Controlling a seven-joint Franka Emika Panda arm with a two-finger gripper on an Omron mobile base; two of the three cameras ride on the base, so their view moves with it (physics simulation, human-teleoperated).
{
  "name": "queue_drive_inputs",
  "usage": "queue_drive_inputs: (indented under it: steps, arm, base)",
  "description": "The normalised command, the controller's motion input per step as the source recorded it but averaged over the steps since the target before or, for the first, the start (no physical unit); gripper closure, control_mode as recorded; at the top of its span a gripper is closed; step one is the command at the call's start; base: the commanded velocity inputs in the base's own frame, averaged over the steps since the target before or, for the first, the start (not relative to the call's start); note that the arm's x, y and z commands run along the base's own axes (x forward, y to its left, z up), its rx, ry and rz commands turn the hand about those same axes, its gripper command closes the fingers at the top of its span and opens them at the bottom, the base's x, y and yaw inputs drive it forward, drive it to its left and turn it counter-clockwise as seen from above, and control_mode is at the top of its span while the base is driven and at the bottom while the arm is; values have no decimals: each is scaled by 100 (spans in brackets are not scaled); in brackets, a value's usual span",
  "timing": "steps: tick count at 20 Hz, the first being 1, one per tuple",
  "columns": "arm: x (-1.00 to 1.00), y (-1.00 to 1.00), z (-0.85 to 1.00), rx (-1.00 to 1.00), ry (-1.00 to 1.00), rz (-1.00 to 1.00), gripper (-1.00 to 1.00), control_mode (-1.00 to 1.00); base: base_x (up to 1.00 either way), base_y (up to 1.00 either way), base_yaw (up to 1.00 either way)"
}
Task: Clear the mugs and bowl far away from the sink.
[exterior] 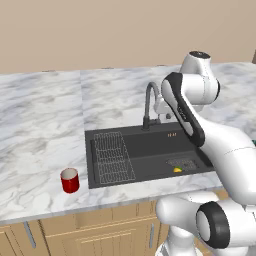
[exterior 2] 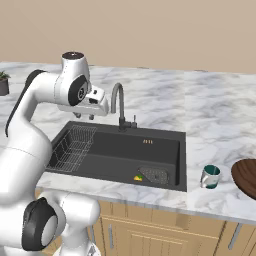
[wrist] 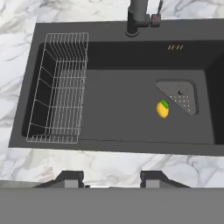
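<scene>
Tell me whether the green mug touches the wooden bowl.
Apart. The right base view shows bare marble between the green mug and the wooden bowl.

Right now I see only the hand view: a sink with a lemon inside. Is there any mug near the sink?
Observer: Yes. A red mug stands upright on the counter, left of the sink, near the front edge.
Operator: And on the other side?
Observer: A green mug stands on the counter right of the sink, also near the front edge.
Operator: Where is the bowl?
Observer: The wooden bowl lies further right than the green mug, apart from it, and the picture edge cuts part of it off.
</scene>
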Motion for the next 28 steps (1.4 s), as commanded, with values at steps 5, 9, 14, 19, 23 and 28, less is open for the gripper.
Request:
queue_drive_inputs:
  steps: [5, 9, 14, 19, 23, 28]
  arm:
    - [-21, 10, 0, 0, -3, 1, -100, -100]
    - [-38, 2, 0, 0, -4, 0, -100, -100]
    - [-57, 0, 0, 0, -1, 0, -100, -100]
    - [-48, 0, 0, -3, 0, 0, -100, -100]
    - [-29, -13, 0, -9, 0, 0, -100, -100]
    - [-18, -33, -2, -9, 0, -1, -100, -100]
  base:
    - [0, 0, 0]
    - [0, 0, 0]
    - [0, 0, 0]
    - [0, 0, 0]
    - [0, 0, 0]
    - [0, 0, 0]
